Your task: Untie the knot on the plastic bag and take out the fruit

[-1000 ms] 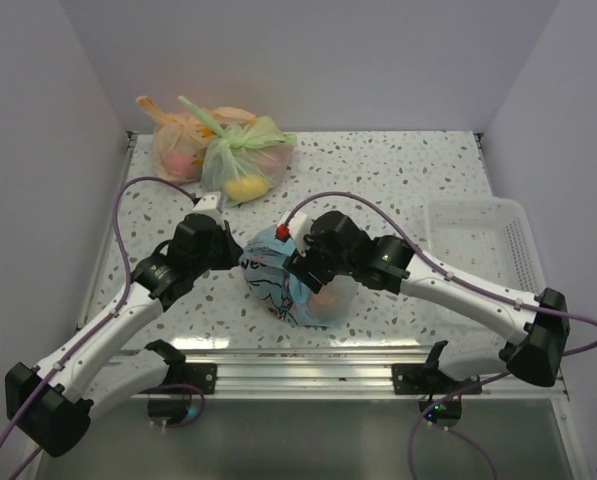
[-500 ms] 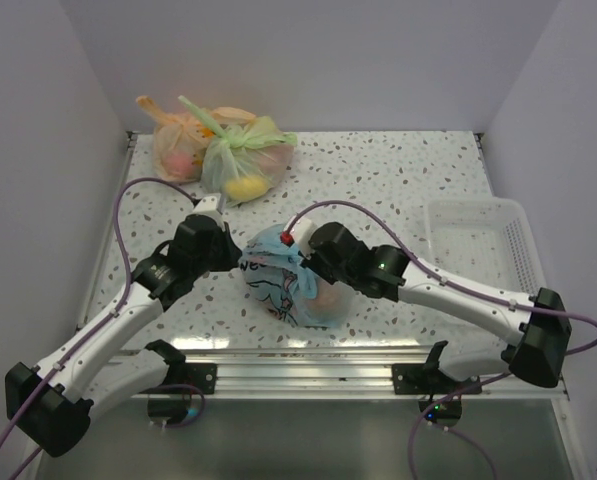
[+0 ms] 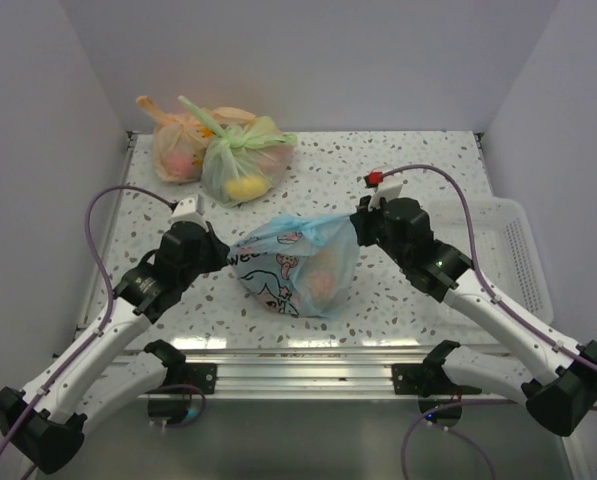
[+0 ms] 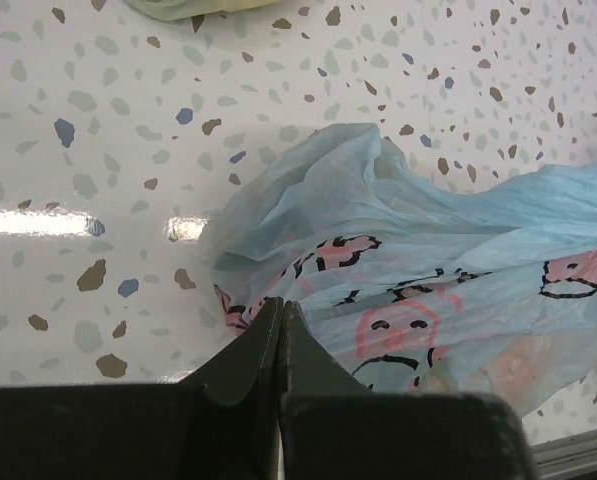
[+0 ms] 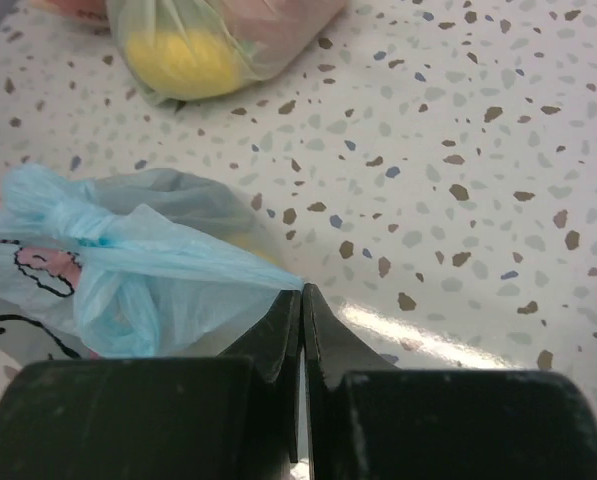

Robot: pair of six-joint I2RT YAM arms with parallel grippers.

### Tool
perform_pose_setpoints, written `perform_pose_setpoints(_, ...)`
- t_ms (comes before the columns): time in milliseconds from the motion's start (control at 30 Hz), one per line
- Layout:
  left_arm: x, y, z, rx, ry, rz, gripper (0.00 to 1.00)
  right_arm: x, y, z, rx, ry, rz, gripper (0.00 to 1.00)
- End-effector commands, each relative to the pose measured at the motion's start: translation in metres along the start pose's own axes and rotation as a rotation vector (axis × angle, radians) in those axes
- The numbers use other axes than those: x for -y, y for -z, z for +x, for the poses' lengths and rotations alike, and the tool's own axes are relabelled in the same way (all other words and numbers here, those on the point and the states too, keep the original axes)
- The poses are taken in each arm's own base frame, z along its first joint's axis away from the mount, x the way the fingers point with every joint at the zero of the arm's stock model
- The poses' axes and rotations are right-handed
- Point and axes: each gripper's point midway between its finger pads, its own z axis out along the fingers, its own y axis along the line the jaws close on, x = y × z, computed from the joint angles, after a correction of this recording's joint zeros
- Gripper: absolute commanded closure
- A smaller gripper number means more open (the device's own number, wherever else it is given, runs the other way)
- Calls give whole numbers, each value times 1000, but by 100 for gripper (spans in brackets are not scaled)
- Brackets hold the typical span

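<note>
The blue bag [image 3: 298, 270], stretched between left gripper [image 3: 225, 256] and right gripper [image 3: 359, 226], bars the centre. Green bag [image 3: 240, 160] and orange bag [image 3: 176, 148] crowd the upper left; a tray [image 3: 526, 245] lines the right edge. Bare table [image 3: 403, 165] shows at upper middle and below the bag.

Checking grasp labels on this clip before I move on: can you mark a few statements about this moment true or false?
1. The left gripper and the right gripper are both shut on the plastic bag. True.
2. The fruit lies loose on the table. False: it shows through the bag's wall, inside.
3. The knot is undone. False: the right wrist view shows it tied.
4. The green bag sits beside the orange bag at the back left. True.
</note>
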Motion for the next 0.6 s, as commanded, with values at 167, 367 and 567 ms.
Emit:
perform_pose_setpoints(167, -40, 4, 35, -45, 23, -113, 100, -55, 14, -53, 237, -164, -335, 100)
perform_pose_setpoints(367, 1, 19, 16, 6, -143, 147, 40, -85, 18, -8, 74, 3, -542, 100)
perform_pose_setpoints(567, 32, 22, -25, 39, -321, 212, 9, -80, 21, 4, 6, 107, -540, 100)
